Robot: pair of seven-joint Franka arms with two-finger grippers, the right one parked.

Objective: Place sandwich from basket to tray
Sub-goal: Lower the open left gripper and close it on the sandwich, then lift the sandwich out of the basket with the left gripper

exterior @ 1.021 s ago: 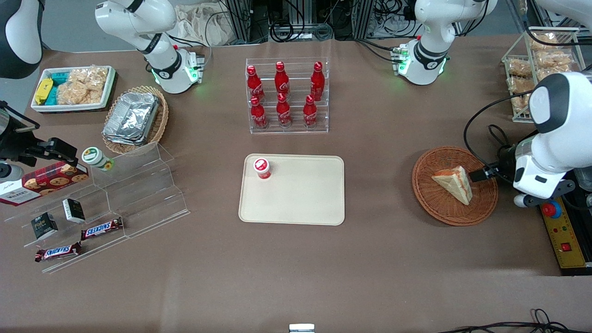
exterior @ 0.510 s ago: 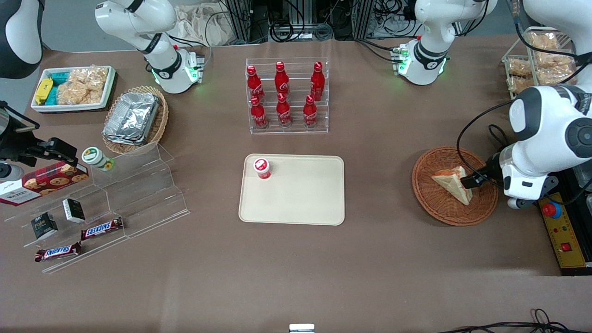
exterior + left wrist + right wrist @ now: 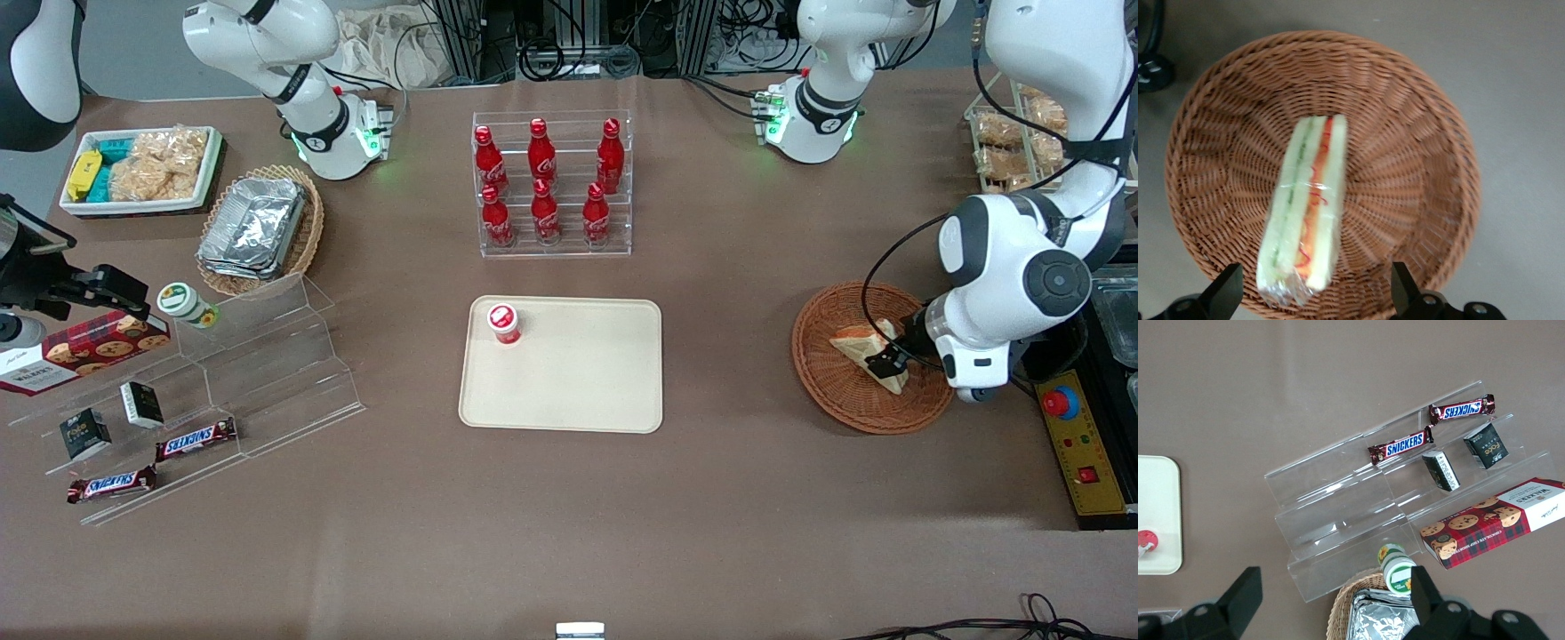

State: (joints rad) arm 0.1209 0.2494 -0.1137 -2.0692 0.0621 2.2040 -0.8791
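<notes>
The desk [image 3: 569,533] carries the tray [image 3: 569,391], well apart from the tool [image 3: 1313,293], which hangs spread open, a finger either side of the wrapped sandwich [image 3: 1305,213] lying in the basket [image 3: 1418,167] beneath it. Closing hard could crush the bread, or the film could slip. A red-capped cup [image 3: 503,324] occupies one tray corner.

Rough woven wicker basket [image 3: 1418,167] holds a sandwich [image 3: 1305,213] in glossy clear wrap; smooth matt tray [image 3: 578,373].

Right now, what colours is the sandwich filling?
Red and green stripes between pale bread on the sandwich; clearest in the left wrist view, with the gripper open above it.
</notes>
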